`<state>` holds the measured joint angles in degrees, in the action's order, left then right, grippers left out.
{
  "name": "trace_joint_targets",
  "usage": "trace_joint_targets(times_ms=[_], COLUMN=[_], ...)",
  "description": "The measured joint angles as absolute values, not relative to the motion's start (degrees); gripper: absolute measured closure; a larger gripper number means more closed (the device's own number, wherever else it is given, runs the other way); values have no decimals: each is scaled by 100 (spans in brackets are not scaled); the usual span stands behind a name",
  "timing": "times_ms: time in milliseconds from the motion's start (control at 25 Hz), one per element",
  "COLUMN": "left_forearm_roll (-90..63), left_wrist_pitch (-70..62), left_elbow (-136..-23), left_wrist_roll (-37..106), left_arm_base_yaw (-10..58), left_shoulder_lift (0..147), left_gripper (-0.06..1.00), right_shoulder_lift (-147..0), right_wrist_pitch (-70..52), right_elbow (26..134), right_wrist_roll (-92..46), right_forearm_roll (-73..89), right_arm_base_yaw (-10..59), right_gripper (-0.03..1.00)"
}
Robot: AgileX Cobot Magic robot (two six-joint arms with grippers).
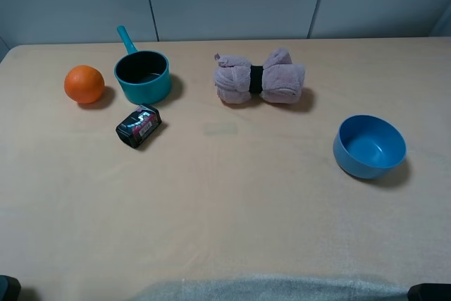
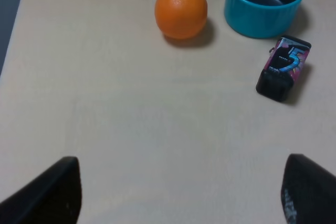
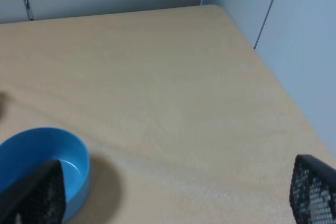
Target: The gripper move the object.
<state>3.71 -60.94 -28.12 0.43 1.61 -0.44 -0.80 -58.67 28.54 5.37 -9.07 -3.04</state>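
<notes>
**Q:** Left gripper (image 2: 178, 195) first: how did it stand?

**A:** Its two dark fingertips (image 2: 50, 192) showed only at the edges of the left wrist view, spread wide apart with bare table (image 1: 232, 202) between them. Nothing was held. It hung above the table, well short of the small black box (image 1: 139, 125).

**Q:** And the box itself?

**A:** It lay on its side on the table, towards the left of the high view, its red and white printed label facing up. It sat just in front of the teal pot (image 1: 143, 75), close but not touching. The pot stood upright with its handle pointing towards the back wall.

**Q:** What else was nearby?

**A:** An orange (image 1: 84, 84) rested to the left of the pot, apart from both pot and box. Further right, near the back of the table, lay a rolled mauve towel (image 1: 260, 79) cinched in the middle by a black band. A blue bowl (image 1: 369, 146) stood upright on the right side, well apart from everything else.

**Q:** And the right gripper (image 3: 178, 195)?

**A:** Its fingertips also sat far apart at the edges of the right wrist view, holding nothing, with the blue bowl partly behind one of them.
</notes>
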Motion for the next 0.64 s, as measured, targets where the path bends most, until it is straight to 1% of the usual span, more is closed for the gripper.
trace_joint_targets(times_ms=[640], left_forearm_roll=[371], left_wrist_pitch=[-6094], left_elbow=[-2812], left_wrist_roll=[43], left_arm_base_yaw=[161], left_shoulder_lift=[-44], left_gripper=[11], right_shoulder_lift=[-80], right_wrist_pitch=[-5867], right_elbow=[2854], right_wrist_roll=[537], right_forearm_roll=[-907], right_arm_base_yaw=[-304], right_gripper=[32])
